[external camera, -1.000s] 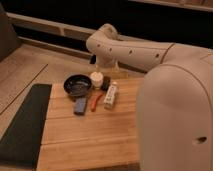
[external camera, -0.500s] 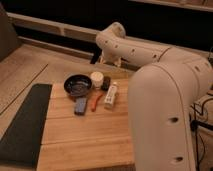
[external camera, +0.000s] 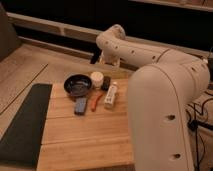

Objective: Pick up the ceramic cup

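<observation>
Gripper (external camera: 96, 57) dark, mostly hidden behind the white arm (external camera: 150, 60) at far centre, jaws apart, holding nothing; cup (external camera: 97, 79) on the wooden table (external camera: 85, 142), just right of the bowl (external camera: 77, 85); dark mat (external camera: 25, 125) left; dim room

bowl (external camera: 77, 85) set near table's (external camera: 85, 145) far edge | cup (external camera: 97, 79) set just right of it | bottle (external camera: 111, 95) laid right of cup, nearer front | mat (external camera: 27, 125) laid along left edge | gripper (external camera: 97, 59) held beyond far edge, behind cup
</observation>
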### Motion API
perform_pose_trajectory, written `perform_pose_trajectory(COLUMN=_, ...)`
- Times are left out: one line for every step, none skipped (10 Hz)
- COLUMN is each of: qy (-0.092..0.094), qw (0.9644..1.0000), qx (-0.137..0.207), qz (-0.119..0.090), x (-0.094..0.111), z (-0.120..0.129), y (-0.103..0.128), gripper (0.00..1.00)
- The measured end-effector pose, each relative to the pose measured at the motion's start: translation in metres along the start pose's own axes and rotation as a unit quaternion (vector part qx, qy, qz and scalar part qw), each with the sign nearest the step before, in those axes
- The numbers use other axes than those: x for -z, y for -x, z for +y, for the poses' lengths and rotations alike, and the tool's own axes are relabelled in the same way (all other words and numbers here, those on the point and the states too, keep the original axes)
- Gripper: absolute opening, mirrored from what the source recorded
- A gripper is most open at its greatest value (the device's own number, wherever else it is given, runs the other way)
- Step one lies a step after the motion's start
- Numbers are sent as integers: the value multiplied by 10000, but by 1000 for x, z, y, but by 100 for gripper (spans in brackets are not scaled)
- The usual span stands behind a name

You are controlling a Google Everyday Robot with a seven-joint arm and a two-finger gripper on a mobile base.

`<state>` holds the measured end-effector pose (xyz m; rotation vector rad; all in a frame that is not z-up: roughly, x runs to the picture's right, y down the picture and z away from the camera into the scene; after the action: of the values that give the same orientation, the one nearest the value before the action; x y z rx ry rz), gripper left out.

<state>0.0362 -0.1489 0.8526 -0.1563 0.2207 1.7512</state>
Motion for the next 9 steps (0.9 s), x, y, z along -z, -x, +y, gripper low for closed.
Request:
perform_pose_trajectory(qy=-110, qw=9999, qx=-39, qz=-45, x=2, z=-8, y=4, gripper=65)
perform_pose_trajectory(qy=-178, qw=9998, qx=-40, qz=-37, x=1, z=-10, y=4, gripper=65)
perform_pose_trajectory(qy=-259, qw=9997, qx=-23, qz=5, x=-2, z=-7, y=2, gripper=65)
perform_pose_trajectory(qy=-288, qw=9996, qx=-20, qz=54, x=-6, z=-3, y=0, gripper=65)
perform_pose_trajectory(qy=-300, qw=9994, qx=-64, qz=152, x=-12, z=-1, y=-4, gripper=65)
perform_pose_trajectory(qy=-292, qw=9992, qx=-129, qz=244, x=-17, z=0, y=-7, gripper=65)
perform_pose_trajectory(qy=-295, qw=9986, qx=-210, qz=385, x=-26, z=0, y=-12, gripper=65)
perform_pose_trajectory(qy=-341, qw=9976, qx=-229, qz=559, x=-38, z=0, y=-18, gripper=65)
perform_pose_trajectory(qy=-393, qw=9964, qx=-235, qz=718, x=-51, z=-1, y=-24, gripper=65)
